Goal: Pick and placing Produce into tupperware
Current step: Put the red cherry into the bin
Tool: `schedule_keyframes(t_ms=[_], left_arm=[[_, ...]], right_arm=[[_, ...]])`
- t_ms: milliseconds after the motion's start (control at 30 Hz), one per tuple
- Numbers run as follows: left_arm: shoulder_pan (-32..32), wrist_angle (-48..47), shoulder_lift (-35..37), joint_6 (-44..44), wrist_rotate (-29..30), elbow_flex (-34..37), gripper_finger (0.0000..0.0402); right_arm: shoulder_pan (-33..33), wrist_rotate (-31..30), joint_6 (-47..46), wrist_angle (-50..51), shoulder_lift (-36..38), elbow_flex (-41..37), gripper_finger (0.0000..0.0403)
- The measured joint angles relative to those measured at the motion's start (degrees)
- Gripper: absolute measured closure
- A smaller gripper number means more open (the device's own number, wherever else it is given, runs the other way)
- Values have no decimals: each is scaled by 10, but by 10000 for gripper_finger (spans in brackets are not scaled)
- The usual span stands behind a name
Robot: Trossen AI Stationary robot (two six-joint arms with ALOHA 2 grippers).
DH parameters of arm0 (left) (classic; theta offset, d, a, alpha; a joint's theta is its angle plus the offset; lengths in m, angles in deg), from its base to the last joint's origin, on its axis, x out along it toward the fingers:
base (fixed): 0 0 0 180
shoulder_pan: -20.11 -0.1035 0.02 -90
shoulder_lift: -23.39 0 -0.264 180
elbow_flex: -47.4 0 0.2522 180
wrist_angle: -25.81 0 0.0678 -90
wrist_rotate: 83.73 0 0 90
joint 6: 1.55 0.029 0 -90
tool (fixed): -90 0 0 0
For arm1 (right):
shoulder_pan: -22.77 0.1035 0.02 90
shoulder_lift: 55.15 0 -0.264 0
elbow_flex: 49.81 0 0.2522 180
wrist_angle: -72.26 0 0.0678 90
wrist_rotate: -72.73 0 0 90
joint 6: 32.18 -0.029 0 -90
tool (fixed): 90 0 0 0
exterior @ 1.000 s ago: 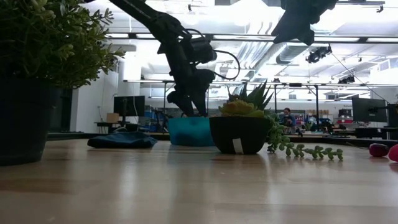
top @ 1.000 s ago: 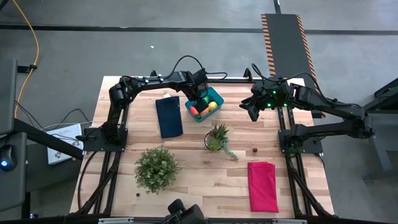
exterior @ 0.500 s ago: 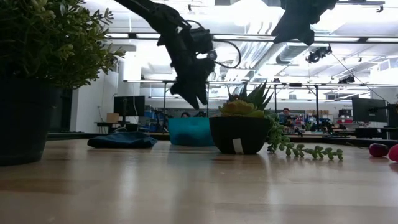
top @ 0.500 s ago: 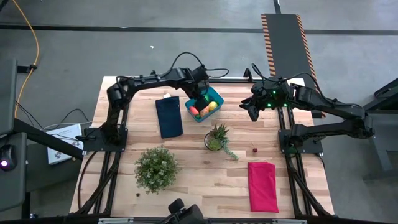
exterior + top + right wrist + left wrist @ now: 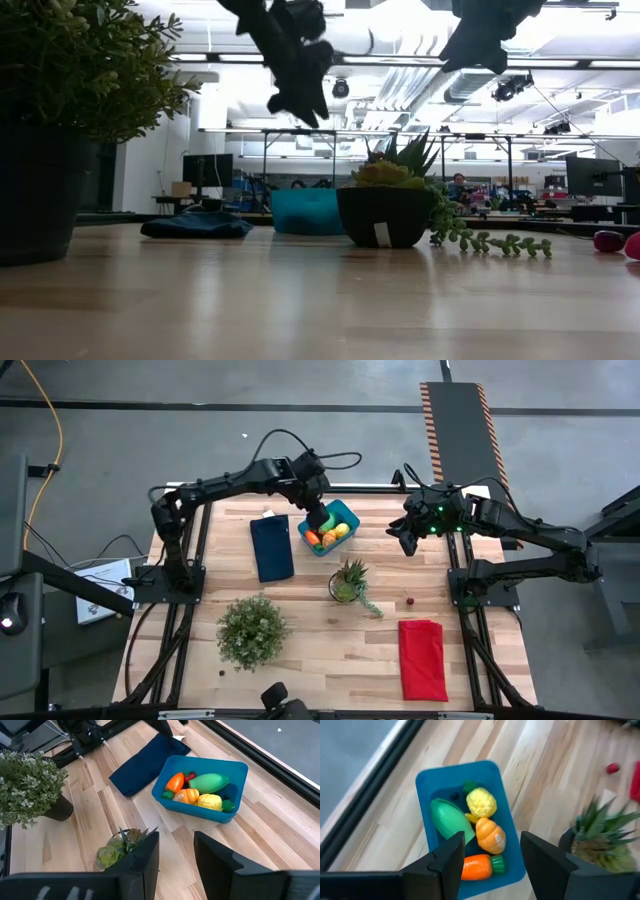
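The bright blue tub (image 5: 341,513) stands on the table's far middle. In it lie a green oval (image 5: 451,820), a yellow pineapple (image 5: 481,802), an orange oval (image 5: 491,835) and an orange carrot with a green top (image 5: 477,866). My left gripper (image 5: 492,845) hangs open and empty high above the tub (image 5: 455,770), pointing down; the low view shows it (image 5: 295,100) well clear of the tub (image 5: 305,212). My right gripper (image 5: 176,845) waits open and empty at the table's far right (image 5: 405,538), looking toward the tub (image 5: 200,812).
A dark blue cloth (image 5: 271,547) lies just left of the tub. A spiky potted plant (image 5: 348,582) stands near the middle and a bushy potted plant (image 5: 252,630) toward the near left. A red cloth (image 5: 422,658) and a small red piece (image 5: 409,601) lie on the right.
My left gripper has risen steadily from just over the tub's rim to high above it, staying over the tub. The produce in the tub has not moved. The right arm has kept still.
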Motion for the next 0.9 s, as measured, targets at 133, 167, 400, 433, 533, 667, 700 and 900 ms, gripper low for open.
schedule_keyframes(t_ms=[133, 167, 400, 433, 533, 667, 700, 900], left_arm=[[0, -4, 32, -5, 0, 0, 230], [0, -6, 41, -6, 0, 0, 232], [0, -20, 105, -20, 6, 0, 245], [0, -20, 114, -20, 8, 0, 247], [0, -29, 141, -20, 10, 0, 254], [0, -52, 176, -20, 11, 0, 265], [0, -60, 185, -20, 11, 0, 268], [0, -97, 238, -20, 22, 0, 287]], right_arm=[[0, 0, 4, 0, 0, 0, 289], [0, 0, 5, 0, 0, 0, 289], [0, 0, 5, 0, 0, 0, 289], [0, 0, 5, 0, 0, 0, 289], [0, 2, 7, 0, 0, 0, 289], [0, 16, 7, 0, 0, 0, 289], [0, 19, 7, 0, 0, 0, 289], [0, 21, 7, 0, 0, 0, 289]])
